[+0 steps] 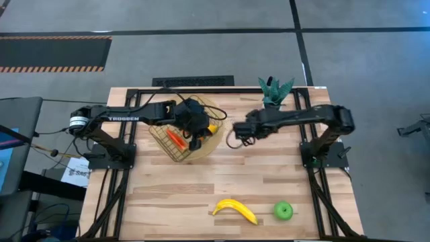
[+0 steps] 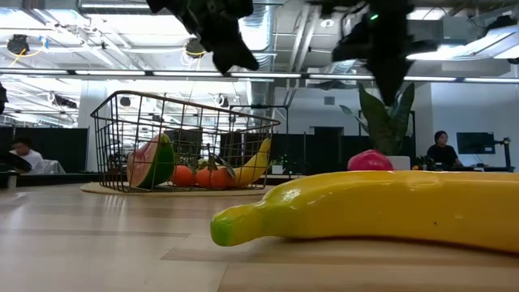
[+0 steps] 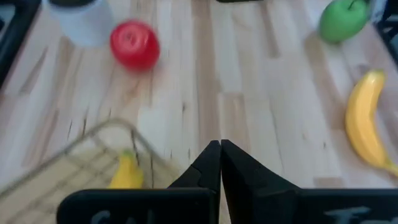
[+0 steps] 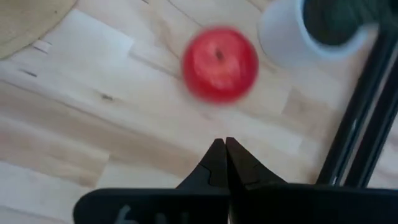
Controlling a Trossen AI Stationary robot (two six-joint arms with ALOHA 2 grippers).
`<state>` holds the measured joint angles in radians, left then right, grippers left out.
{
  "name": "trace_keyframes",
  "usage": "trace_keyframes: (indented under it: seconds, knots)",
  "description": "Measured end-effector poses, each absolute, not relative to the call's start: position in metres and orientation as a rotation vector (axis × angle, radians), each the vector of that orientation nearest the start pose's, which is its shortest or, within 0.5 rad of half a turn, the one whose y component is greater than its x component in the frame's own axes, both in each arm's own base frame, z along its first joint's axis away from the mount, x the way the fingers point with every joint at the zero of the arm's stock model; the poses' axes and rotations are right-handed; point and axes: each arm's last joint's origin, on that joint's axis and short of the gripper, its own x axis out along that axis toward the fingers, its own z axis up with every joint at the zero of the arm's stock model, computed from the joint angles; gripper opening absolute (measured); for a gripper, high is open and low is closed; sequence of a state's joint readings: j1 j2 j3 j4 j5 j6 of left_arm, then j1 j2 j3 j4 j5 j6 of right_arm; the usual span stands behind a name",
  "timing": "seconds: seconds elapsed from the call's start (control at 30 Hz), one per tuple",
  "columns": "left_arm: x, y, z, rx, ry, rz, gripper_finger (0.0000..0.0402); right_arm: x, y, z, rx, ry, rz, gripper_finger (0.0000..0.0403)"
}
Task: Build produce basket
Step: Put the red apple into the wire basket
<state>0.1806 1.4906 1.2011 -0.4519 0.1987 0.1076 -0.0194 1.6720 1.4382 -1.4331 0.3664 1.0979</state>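
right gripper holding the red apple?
No. The right gripper is shut and empty; the red apple lies on the table ahead of it.

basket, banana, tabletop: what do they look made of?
Basket: thin dark metal wire, an open grid you see through. Banana: probably moulded plastic, smooth with a soft sheen and no blemishes. Tabletop: light wood in joined strips, grain and seams showing, matte.

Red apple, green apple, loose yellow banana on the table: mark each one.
Round red apple (image 4: 219, 63), right wrist view: centre of its top, near the stem dimple.
Round green apple (image 1: 283, 211), high view: middle of the fruit.
Curved yellow banana (image 1: 235, 208), high view: mid-length of its body.
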Motion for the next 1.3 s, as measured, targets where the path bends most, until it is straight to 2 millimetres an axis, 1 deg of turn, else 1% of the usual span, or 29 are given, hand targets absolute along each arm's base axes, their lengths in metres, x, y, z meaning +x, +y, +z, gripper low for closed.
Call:
trace_keyframes:
  seconds: [0.17,0.23,0.3,0.33,0.4,0.5,0.57,0.7,0.77,0.87,0.97,1.07,1.3]
  knots:
    - [0.323,0.053,0.296,-0.010,0.631,-0.114,0.0000,0.264,0.010,0.277,0.661,1.156,-1.202,0.0000]
    - [0.326,0.055,0.298,-0.004,0.583,-0.147,0.0000,0.259,0.019,0.276,0.701,1.118,-1.222,0.0000]
    - [0.334,0.060,0.297,-0.023,0.546,-0.189,0.0000,0.257,0.027,0.274,0.736,1.084,-1.233,0.0000]
    - [0.337,0.063,0.293,-0.049,0.559,-0.208,0.0000,0.257,0.031,0.273,0.746,1.075,-1.240,0.0000]
    - [0.352,0.068,0.289,-0.074,0.566,-0.235,0.0000,0.256,0.038,0.270,0.754,1.066,-1.252,0.0000]
    - [0.366,0.070,0.278,-0.060,0.665,-0.249,0.0000,0.255,0.045,0.262,0.748,1.069,-1.271,0.0000]
    - [0.374,0.067,0.282,-0.018,0.676,-0.258,0.0000,0.251,0.047,0.258,0.729,1.084,-1.302,0.0000]
    - [0.385,0.068,0.302,0.059,0.614,-0.258,0.0000,0.237,0.048,0.246,0.725,1.079,-1.381,0.0000]
    - [0.391,0.072,0.304,0.079,0.617,-0.219,0.0000,0.228,0.049,0.242,0.765,1.034,-1.390,0.0000]
    - [0.397,0.080,0.305,0.085,0.613,-0.193,0.0000,0.220,0.052,0.234,0.835,0.912,-1.360,0.0000]
    - [0.408,0.091,0.295,0.068,0.633,-0.175,0.0000,0.214,0.052,0.230,0.896,0.780,-1.313,0.0000]
    - [0.421,0.100,0.281,0.047,0.664,-0.170,0.0000,0.208,0.051,0.226,0.911,0.705,-1.293,0.0000]
    - [0.456,0.111,0.259,0.021,0.676,-0.192,0.0000,0.202,0.048,0.222,0.926,0.670,-1.275,0.0000]
